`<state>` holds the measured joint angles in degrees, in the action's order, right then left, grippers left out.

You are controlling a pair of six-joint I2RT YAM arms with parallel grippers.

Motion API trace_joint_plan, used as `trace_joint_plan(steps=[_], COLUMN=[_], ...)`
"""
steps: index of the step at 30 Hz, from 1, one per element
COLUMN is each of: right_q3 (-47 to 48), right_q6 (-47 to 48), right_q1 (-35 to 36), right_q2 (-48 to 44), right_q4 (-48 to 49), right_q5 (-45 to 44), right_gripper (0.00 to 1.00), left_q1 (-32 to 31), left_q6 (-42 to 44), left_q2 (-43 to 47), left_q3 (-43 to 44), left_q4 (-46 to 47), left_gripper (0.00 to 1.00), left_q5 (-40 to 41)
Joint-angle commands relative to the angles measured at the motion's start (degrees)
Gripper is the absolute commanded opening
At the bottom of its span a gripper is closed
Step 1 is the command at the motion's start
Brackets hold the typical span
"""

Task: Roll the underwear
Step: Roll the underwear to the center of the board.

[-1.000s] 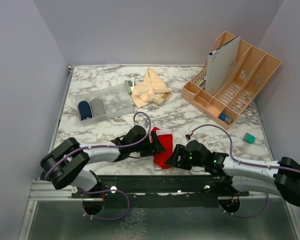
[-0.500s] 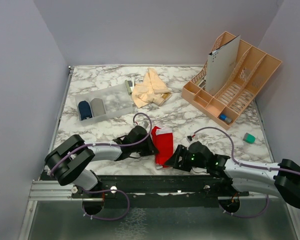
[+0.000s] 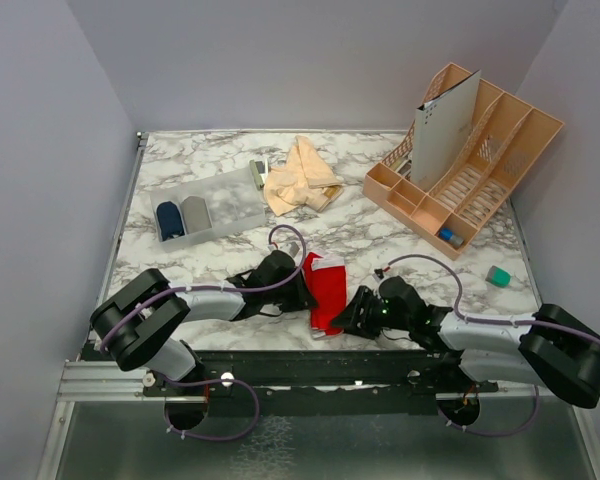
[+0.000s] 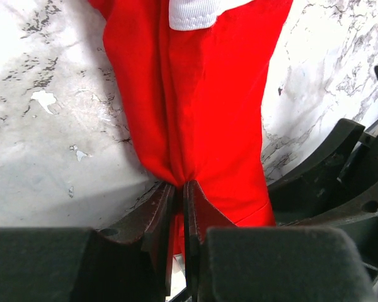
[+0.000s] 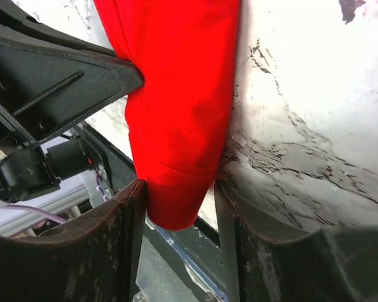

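Broadly, the marbled surface (image 3: pixel 380 235) carries a tan organizer (image 3: pixel 480 170) far right, a clear tray (image 3: pixel 205 210) far left and peach underwear (image 3: pixel 300 178) between them. Near the front edge lies the red underwear (image 3: pixel 326 292), its near end visible between both arms. The left hand (image 4: pixel 178 189) pinches its fold tight; the right hand (image 5: pixel 179 201) stands spread astride its tip.

Left claw (image 4: pixel 178 195) pinching red underwear (image 4: pixel 201 107) fold, marble table (image 4: pixel 57 119) beneath.
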<state>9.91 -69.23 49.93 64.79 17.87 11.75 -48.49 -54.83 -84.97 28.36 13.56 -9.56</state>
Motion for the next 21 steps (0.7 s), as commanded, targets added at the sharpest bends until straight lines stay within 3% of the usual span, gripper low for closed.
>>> trace_joint_plan(steps=[1, 9, 21], right_q3=[-0.5, -3.7, -6.6], right_q6=[-0.9, -3.4, -7.9], right_q1=[-0.4, -0.7, -0.8], right_q2=[3.6, 5.9, 3.8], right_q4=[3.8, 10.1, 12.7], right_q5=[2.7, 3.0, 1.0], right_gripper=[0.49, 0.44, 0.54], left_q1=[0.0, 0.0, 0.0], left_q6=[2.8, 3.2, 3.3], left_q2=[-1.9, -1.6, -1.6], left_q3=[-0.8, -1.2, -1.9], left_q4=[-6.8, -6.5, -5.9], left_gripper=[0.15, 0.13, 0.07], left_q5=[2.0, 1.7, 1.1])
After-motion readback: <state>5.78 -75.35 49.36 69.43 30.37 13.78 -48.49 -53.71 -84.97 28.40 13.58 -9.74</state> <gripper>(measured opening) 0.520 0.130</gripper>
